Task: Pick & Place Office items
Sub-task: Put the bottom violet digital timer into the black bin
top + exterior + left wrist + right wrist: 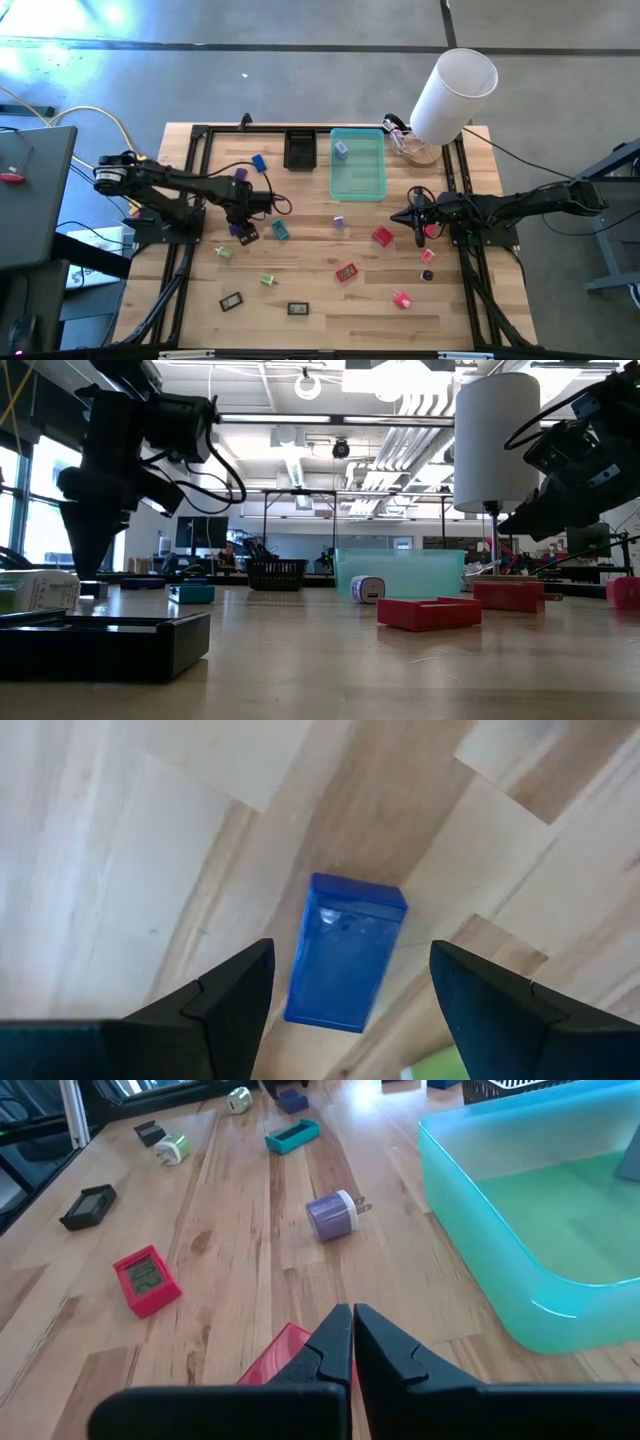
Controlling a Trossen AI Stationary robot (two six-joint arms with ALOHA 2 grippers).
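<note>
**Left pincer poised over blue piece**

The blue piece (345, 952) lay flat on the wooden table (330, 290), squarely below the left gripper (350, 985), whose fingers stood spread and empty on either side of it. A teal piece (280, 231) sat close by. The right gripper (352, 1330), pinched shut on nothing, hovered over a red piece (382, 236) beside the teal tray (357, 188); that piece was partly hidden.

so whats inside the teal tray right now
The teal tray holds one small pale blue-grey piece near its far left corner; the rest of its floor looks bare. In the low view its frosted wall hides the contents.
</note>
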